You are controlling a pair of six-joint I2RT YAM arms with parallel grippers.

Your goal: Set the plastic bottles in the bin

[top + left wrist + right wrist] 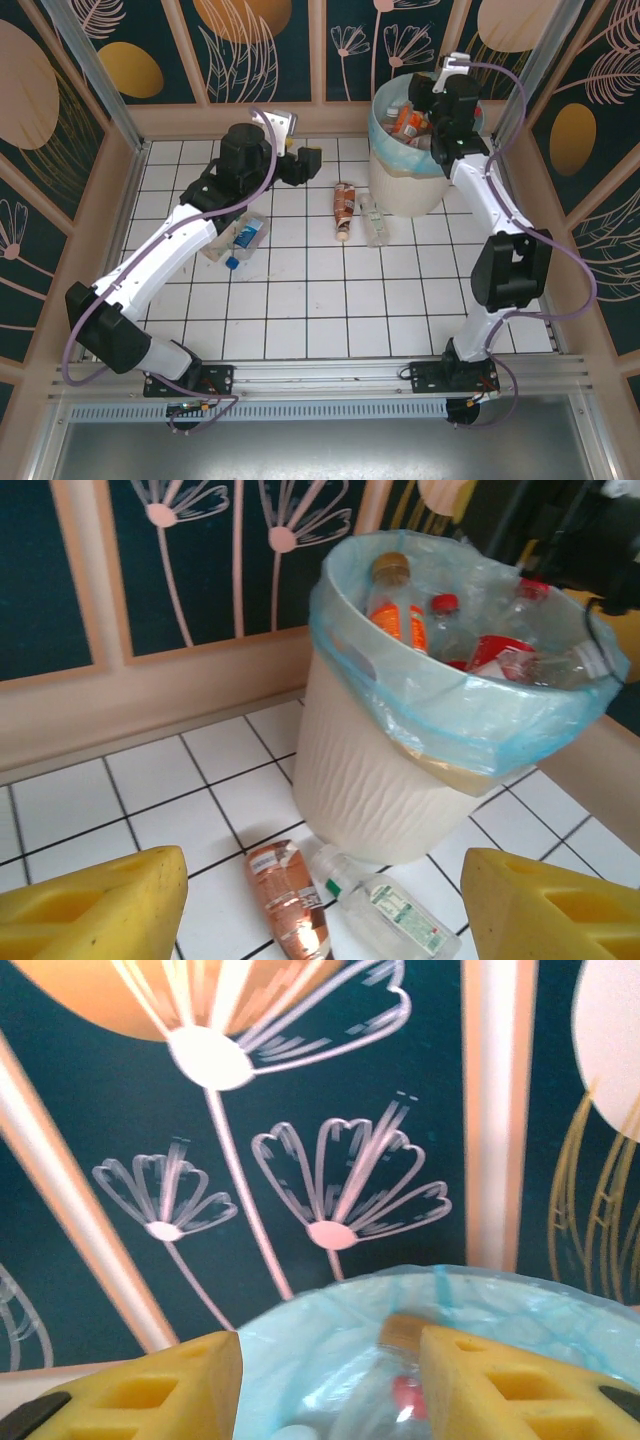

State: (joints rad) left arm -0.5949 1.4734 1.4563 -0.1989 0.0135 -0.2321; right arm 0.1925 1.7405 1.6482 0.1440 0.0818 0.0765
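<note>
Above the bin [400, 190], the right gripper [330, 1380] hangs with jaws spread. At the bin's foot lie two bottles [290, 905], before the left gripper [322, 905], its jaws spread too.

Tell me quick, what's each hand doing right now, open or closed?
Left hand: open, empty.
Right hand: open, empty, above the round white bag-lined bin.

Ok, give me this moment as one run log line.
left gripper: open, empty, over table | right gripper: open, empty, above bin | bin: several bottles inside | on table: brown-label bottle, clear bottle, blue-cap bottle
</note>
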